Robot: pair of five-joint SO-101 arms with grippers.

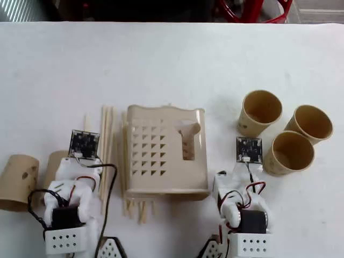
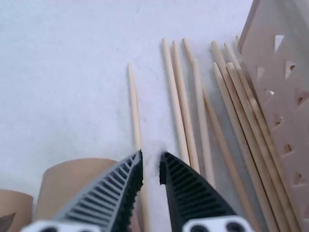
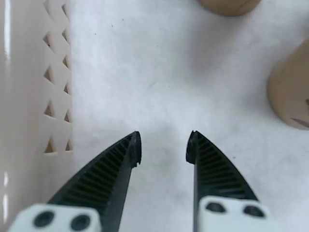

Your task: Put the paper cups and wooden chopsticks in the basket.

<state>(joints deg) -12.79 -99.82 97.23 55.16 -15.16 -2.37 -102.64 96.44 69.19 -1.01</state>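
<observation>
Left gripper (image 2: 150,162): fingers barely parted, empty, over wooden chopsticks (image 2: 181,106), beside 2 toppled paper cups (image 1: 19,180). Right gripper (image 3: 164,145): fingers spread, empty. Basket (image 1: 166,156) between the arms. 3 upright paper cups (image 1: 260,112) farther right; cup print illegible.

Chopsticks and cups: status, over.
Left gripper barely open, right gripper open, both empty. Chopsticks on table beside basket; three cups upright, two cups on their sides. No obstruction seen.
</observation>
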